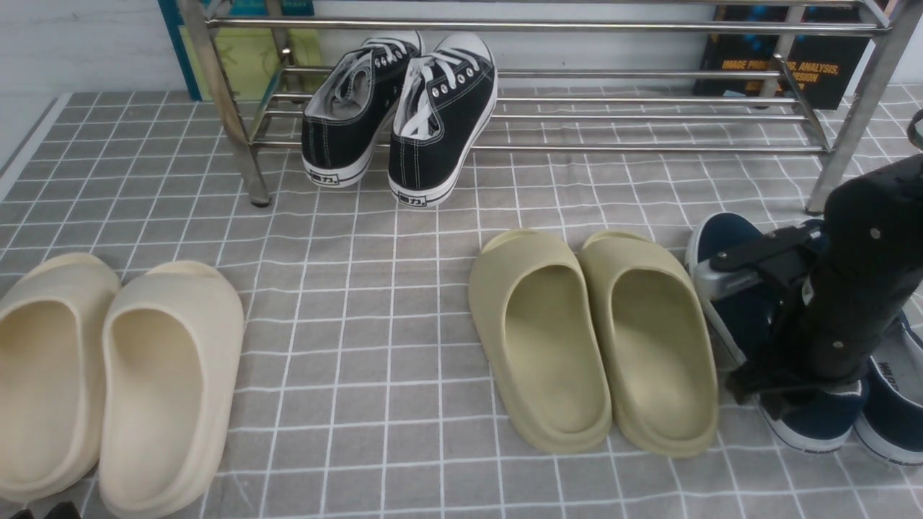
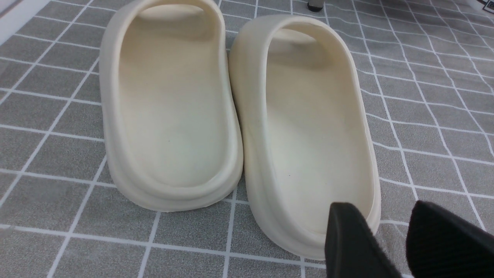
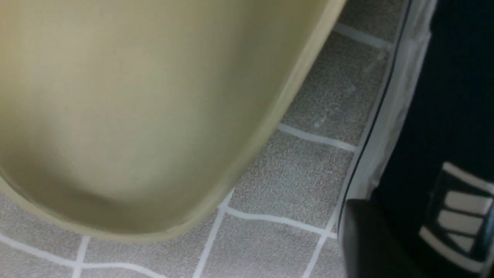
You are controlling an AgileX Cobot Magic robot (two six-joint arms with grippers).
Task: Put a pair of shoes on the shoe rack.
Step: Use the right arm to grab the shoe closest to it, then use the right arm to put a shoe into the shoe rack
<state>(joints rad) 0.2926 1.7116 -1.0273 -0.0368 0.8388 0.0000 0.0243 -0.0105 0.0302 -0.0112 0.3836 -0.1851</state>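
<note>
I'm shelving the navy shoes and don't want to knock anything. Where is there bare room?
The rack is bare right of the black sneakers. The checked cloth is open between the cream slippers and the olive slippers. It's crowded at front right: olive slippers, navy shoes and right arm sit close.

three pairs on a grey checked cloth [image 1: 360,288]
black lace-up sneakers [image 1: 440,122] at the back, toes tipped up; olive slippers [image 1: 541,339] side by side mid-cloth; cream slippers [image 1: 169,375] close together, far left.
</note>
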